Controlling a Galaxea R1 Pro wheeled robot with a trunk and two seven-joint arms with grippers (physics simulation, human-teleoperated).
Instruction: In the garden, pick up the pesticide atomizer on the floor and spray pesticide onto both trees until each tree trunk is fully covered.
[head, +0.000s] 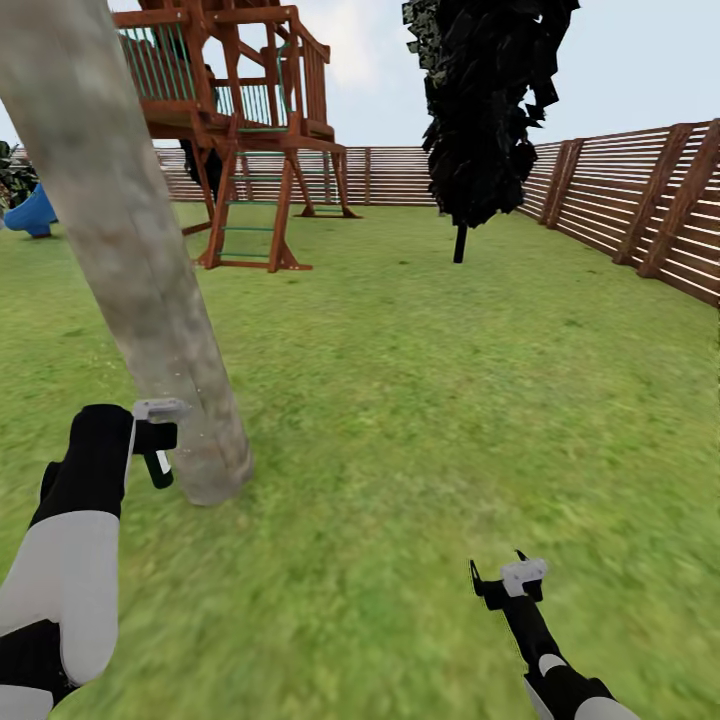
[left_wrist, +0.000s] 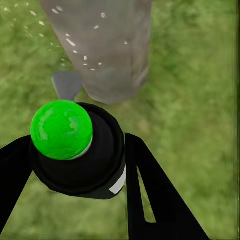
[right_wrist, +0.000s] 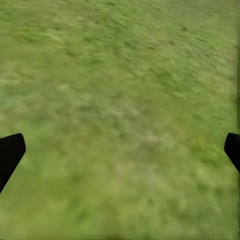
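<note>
Pale grey-beige and blotched, the tree trunk (head: 140, 270) is leaning across the head view's left side, its base sitting in the green lawn (head: 450, 400) of the garden. The left hand (head: 157, 452) is hovering just beside the trunk's base, with a grey nozzle piece at its tip pointing toward the bark. The right hand (head: 500, 580) is hanging low over bare grass, well apart from the trunk and carrying nothing. Behind are standing a wooden play tower (head: 240, 120), a black cone-shaped tree (head: 480, 110) and the brown slat fence (head: 640, 190).

In the left wrist view, the left hand (left_wrist: 75, 165) is grasping the pesticide atomizer (left_wrist: 80, 150), a black body topped by a bright green cap, held between the two dark fingers (left_wrist: 150, 195). Its grey nozzle is aiming at the trunk's foot (left_wrist: 110, 55), and small white flecks are scattering on and beside the bark, so I judge spraying to be under way.

In the right wrist view, the right hand (right_wrist: 120, 150) is standing released, its finger tips wide apart at the edges over plain grass.

As for progress, the pickup is done and the first trunk is being treated low down. Whether its upper length is already covered I cannot tell. A second pale trunk is not to be made out here, so that tree looks to be still ahead.
</note>
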